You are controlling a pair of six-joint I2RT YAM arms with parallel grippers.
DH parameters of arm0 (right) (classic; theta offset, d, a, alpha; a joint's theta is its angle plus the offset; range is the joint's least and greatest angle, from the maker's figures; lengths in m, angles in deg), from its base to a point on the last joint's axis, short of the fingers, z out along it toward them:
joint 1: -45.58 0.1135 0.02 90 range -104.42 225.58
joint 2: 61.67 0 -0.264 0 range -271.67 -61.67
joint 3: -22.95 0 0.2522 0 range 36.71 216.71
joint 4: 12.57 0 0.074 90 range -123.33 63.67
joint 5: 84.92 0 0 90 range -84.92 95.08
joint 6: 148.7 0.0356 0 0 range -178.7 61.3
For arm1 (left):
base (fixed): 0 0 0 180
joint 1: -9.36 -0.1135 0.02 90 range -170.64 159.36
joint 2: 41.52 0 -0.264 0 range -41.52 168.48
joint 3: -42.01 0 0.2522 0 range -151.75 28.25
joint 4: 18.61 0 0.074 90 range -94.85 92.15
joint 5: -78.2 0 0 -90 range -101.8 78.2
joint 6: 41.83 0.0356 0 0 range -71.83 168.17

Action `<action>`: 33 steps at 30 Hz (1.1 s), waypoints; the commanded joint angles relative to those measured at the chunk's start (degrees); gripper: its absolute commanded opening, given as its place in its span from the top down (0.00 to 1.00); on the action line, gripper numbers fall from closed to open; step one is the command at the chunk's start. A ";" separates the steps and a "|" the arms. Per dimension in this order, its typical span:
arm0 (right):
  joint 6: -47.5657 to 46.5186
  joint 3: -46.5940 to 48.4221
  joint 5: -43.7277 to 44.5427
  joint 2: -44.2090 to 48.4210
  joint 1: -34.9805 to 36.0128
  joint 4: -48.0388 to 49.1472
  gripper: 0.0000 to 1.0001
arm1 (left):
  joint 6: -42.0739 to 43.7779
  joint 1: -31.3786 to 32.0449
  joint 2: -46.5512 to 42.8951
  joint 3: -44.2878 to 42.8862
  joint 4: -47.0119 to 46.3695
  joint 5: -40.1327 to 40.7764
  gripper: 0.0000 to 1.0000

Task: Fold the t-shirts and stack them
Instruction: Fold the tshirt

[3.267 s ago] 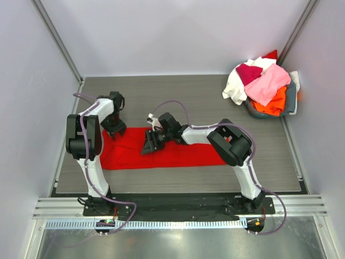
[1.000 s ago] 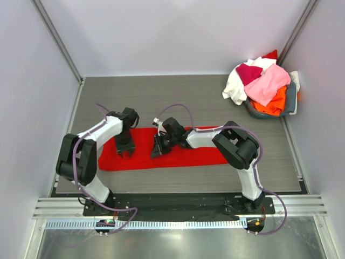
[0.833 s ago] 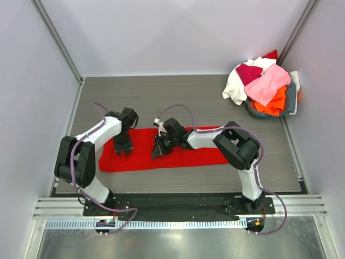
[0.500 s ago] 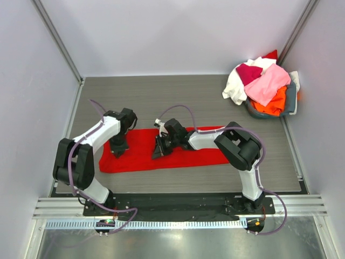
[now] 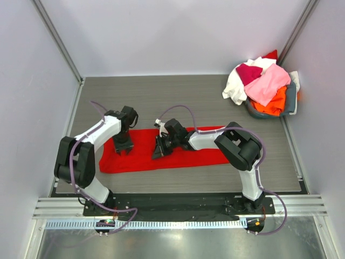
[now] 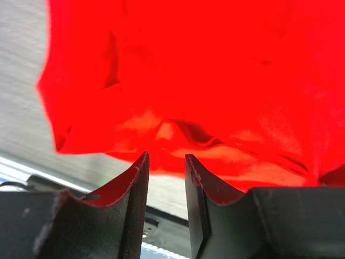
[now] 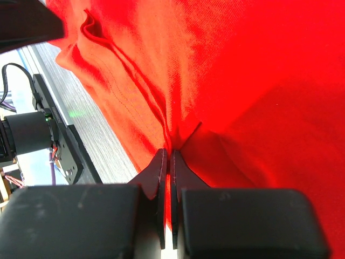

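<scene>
One bright red soft-cloth t-shirt (image 5: 140, 157) lies as a long band on the grey bench (image 5: 188, 97), its long axis parallel to the near edge. The left claw (image 5: 123, 148) hangs over the band's left end, jaws slightly apart and empty, with the cloth just below its tips. The right claw (image 5: 158, 152), at mid-band, is closed, apparently pinching a pucker of the red cloth. The heap of other plain-coloured t-shirts (image 5: 264, 83) sits well apart in the far right corner.

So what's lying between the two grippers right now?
Just the red shirt, stretching from the left gripper to the right gripper, in the top view.
</scene>
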 commanded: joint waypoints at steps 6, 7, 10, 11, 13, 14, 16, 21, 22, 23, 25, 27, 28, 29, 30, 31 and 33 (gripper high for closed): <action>0.00 -0.05 -0.90 3.55 0.20 1.29 0.96 | -0.44 -0.20 2.73 3.44 -6.03 -2.13 0.73; -0.08 -0.05 -0.81 3.47 0.20 1.20 0.95 | -0.70 -0.20 2.91 3.70 -6.38 -1.87 0.74; -0.17 -0.05 -0.72 3.55 0.20 1.03 0.96 | -0.97 -0.29 3.43 4.67 -6.91 -0.47 0.74; -0.17 -0.05 -0.72 3.38 0.20 1.03 0.95 | -1.14 -0.29 3.70 4.93 -6.82 -0.03 0.72; -0.17 -0.05 -0.72 3.29 0.11 1.03 0.95 | -2.02 -0.29 4.66 4.76 -5.77 1.72 0.71; -0.09 0.04 -0.72 3.29 0.11 0.94 0.96 | -2.37 -0.29 4.93 4.59 -5.24 3.91 0.71; -0.17 -0.05 -0.72 3.29 0.11 1.02 0.95 | -2.99 -0.29 5.46 4.23 -3.66 5.95 0.72; -0.17 0.22 -0.63 3.38 0.11 0.76 0.90 | -4.75 -0.12 4.15 4.14 -1.81 7.89 0.73; -0.17 0.22 -0.46 3.46 0.20 0.76 0.88 | -4.92 -0.11 1.88 4.67 -1.81 7.54 0.73; -0.26 0.30 -0.37 3.64 0.11 0.50 0.78 | -5.27 -0.20 0.64 4.93 -1.90 7.10 0.73; -0.17 0.48 -0.11 4.51 0.11 -0.11 0.65 | -5.36 -0.11 -2.35 5.37 -1.72 5.96 0.72; -0.17 0.66 0.59 5.48 0.20 -1.08 0.57 | -5.80 -0.11 -6.66 5.46 -1.55 4.38 0.72; -0.17 1.00 0.86 5.92 0.11 -1.69 0.52 | -5.89 -0.11 -7.89 5.81 -1.63 3.59 0.72; -0.35 1.18 0.95 7.14 0.11 -2.13 0.51 | -6.15 -0.11 -10.34 5.82 -1.72 2.88 0.72; -0.35 1.27 1.73 7.68 0.11 -3.18 0.51 | -6.76 -0.11 -11.41 5.90 -1.72 2.44 0.72; -0.35 1.53 2.09 8.29 0.20 -3.72 0.51 | -7.03 -0.11 -12.72 6.51 -2.07 1.22 0.73; 0.52 1.45 2.27 10.05 0.20 -3.98 0.53 | -7.56 -0.11 -15.35 7.22 -3.21 0.07 0.75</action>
